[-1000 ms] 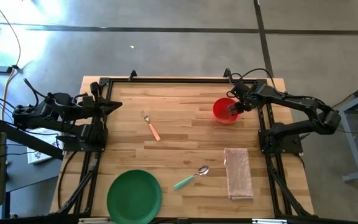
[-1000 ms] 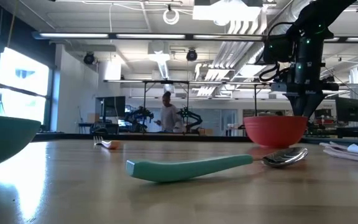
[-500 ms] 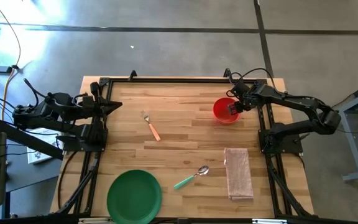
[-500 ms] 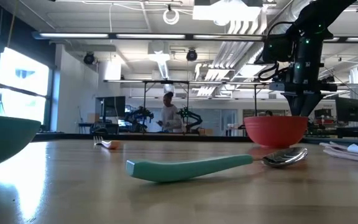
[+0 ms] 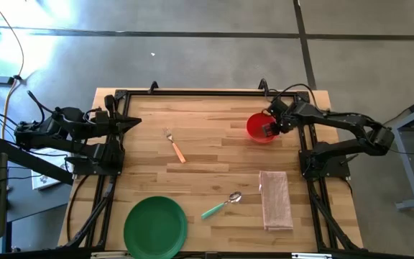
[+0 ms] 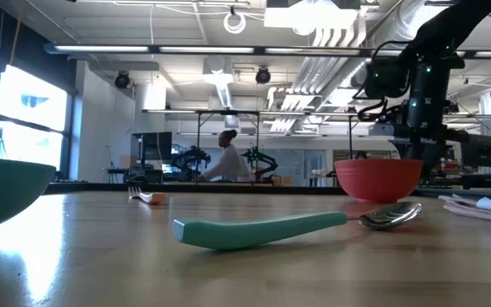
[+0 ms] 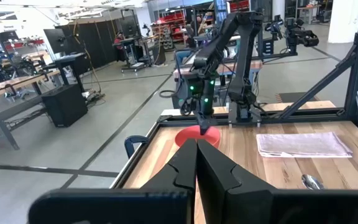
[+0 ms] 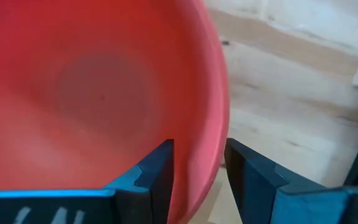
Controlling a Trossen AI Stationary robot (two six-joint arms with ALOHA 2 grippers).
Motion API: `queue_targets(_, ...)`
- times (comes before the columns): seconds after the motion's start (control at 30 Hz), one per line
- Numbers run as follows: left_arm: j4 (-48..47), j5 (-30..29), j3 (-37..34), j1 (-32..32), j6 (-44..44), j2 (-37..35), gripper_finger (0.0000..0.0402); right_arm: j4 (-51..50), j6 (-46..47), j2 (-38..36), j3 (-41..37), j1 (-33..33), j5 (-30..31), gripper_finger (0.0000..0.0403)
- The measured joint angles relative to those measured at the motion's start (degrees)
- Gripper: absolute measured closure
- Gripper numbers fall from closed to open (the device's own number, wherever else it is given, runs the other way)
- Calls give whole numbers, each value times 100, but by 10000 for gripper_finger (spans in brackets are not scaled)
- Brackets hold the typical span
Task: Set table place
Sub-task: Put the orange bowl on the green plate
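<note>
The red bowl [image 5: 259, 128] stands on its base at the table's far right; it also shows in the low view [image 6: 378, 179]. My right gripper [image 5: 269, 129] is at the bowl's right rim, part open around it. My left gripper [image 5: 136, 121] is shut and empty, above the table's far left edge. The green plate [image 5: 154, 226] lies at the near left. The orange-handled fork [image 5: 176, 146], the teal-handled spoon [image 5: 220, 205] and the folded napkin [image 5: 275, 200] lie flat on the wood. My right gripper has the bowl's rim on its right side [image 8: 213, 134] between its two fingers, one finger [image 8: 157, 171] inside the bowl and one [image 8: 253, 177] outside. The fingers come from above, pointing down. The bowl stands upright on the table.
The black rail frame [image 5: 207, 92] runs round the tabletop. Bare wood [image 5: 214, 155] lies in the middle between fork, bowl and spoon. A person moves in the room far behind the table [image 6: 227, 158].
My right gripper has gone down from above the bowl onto its right rim, so that its fingertips now stand behind the bowl's wall in the low view. The bowl has stayed where it was.
</note>
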Motion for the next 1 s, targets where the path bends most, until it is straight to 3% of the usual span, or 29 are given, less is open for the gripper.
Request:
queue_targets(0.3, 2, 0, 0, 0, 0, 0, 401, 148, 99, 0, -121, 0, -19, 285)
queue_targets(0.57, 2, 0, 0, 1, 0, 0, 401, 295, 64, 0, -121, 0, -30, 387)
queue_targets(0.7, 4, 0, 0, 1, 0, 0, 401, 587, 28, 0, -116, 0, -253, 395)
queue_targets(0.83, 179, -36, 2, 2, 14, 199, 401, 662, -59, 4, 236, 2, -467, 401)
queue_targets(1.0, 984, -81, 4, 2, 540, 975, 401, 603, -257, 4, 1119, 2, -676, 402)
